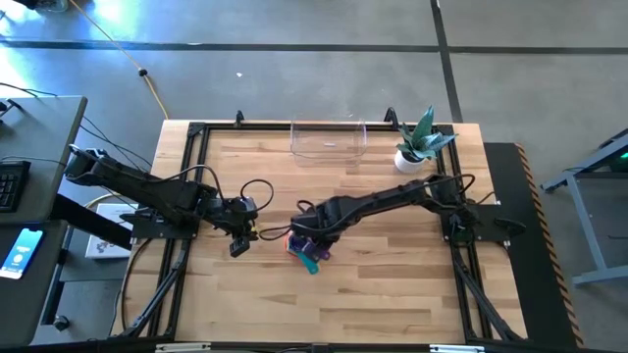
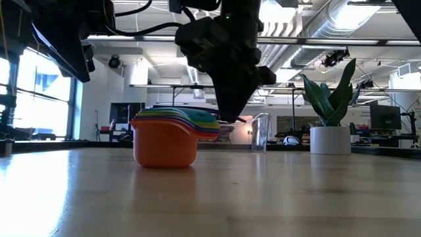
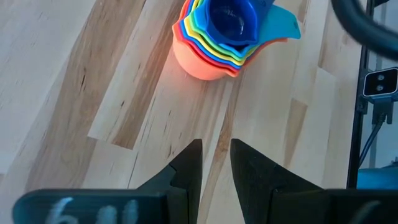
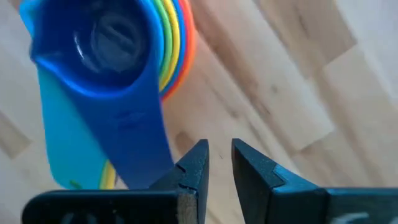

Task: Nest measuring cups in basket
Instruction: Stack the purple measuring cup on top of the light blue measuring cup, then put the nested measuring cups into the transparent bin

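Several measuring cups sit nested in one stack (image 1: 307, 252) on the wooden table, orange outermost (image 2: 164, 146) and blue innermost (image 3: 231, 18). The stack rests on the orange cup's base. My right gripper (image 4: 219, 152) hangs above the stack's handle side (image 2: 231, 117), pointing down, its fingers a narrow slit apart with nothing between them. The blue cup's handle (image 4: 140, 134) runs beside one finger. My left gripper (image 3: 216, 152) waits left of the stack (image 1: 238, 245), likewise nearly closed and empty. The clear basket (image 1: 329, 140) stands at the table's far edge, apart from both. My right gripper comes down from above at the blue cup's handle (image 4: 155, 165), which lies at the outer side of one finger (image 4: 194, 163), not between the two. Whether the finger touches the handle I cannot tell. The stack stands upright on the table.
A white pot with a green plant (image 1: 417, 149) stands at the far right, next to the basket. Bare wood lies between the stack and the basket and toward the near edge. Black frame rails (image 1: 186, 167) run along the table's sides.
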`<state>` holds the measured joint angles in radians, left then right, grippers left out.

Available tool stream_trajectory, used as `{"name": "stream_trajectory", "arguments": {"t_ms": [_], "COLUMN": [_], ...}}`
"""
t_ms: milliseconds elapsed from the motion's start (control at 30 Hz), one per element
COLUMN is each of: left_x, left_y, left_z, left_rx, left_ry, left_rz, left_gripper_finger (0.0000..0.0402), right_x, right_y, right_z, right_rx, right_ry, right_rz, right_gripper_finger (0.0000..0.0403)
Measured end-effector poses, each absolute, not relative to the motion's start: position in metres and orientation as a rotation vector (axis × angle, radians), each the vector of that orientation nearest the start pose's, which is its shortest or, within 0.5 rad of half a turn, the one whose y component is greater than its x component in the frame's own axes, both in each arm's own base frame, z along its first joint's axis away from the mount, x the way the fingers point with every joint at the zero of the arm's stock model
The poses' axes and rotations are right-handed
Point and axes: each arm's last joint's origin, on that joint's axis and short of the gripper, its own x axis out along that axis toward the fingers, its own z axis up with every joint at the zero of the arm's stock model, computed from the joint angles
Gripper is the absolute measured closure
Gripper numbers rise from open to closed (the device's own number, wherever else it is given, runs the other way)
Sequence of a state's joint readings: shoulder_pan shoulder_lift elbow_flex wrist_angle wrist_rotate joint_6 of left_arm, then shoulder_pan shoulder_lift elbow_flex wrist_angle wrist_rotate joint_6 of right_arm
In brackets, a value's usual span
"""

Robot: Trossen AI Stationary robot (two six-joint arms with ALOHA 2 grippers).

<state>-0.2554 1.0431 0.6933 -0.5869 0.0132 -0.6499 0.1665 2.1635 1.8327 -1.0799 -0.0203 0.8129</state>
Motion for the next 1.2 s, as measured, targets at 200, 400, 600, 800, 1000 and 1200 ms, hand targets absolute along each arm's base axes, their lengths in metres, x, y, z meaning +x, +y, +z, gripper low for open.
{"name": "stream_trajectory", "arguments": {"t_ms": [200, 400, 600, 800, 1000, 1200], "left_x": [0.189, 0.189, 0.189, 0.189, 0.184, 0.17], "left_y": [-0.05, -0.05, -0.05, -0.05, -0.048, -0.045], "left_z": [0.226, 0.226, 0.226, 0.226, 0.234, 0.251], "left_rx": [-0.463, -0.461, -0.461, -0.459, -0.417, -0.336], "left_ry": [0.973, 0.973, 0.973, 0.972, 0.919, 0.818], "left_rz": [0.051, 0.05, 0.05, 0.049, 0.002, -0.071], "left_gripper_finger": [0.0328, 0.0328, 0.0328, 0.0328, 0.0328, 0.0328], "right_x": [0.427, 0.43, 0.431, 0.431, 0.428, 0.432], "right_y": [0.082, 0.093, 0.097, 0.093, 0.092, 0.092], "right_z": [0.201, 0.202, 0.203, 0.202, 0.223, 0.256], "right_rx": [0.621, 0.653, 0.664, 0.687, 0.747, 0.802], "right_ry": [1.396, 1.375, 1.366, 1.363, 1.337, 1.238], "right_rz": [-0.371, -0.3, -0.293, -0.325, -0.376, -0.435], "right_gripper_finger": [0.0341, 0.0341, 0.0341, 0.0341, 0.0341, 0.0341]}}
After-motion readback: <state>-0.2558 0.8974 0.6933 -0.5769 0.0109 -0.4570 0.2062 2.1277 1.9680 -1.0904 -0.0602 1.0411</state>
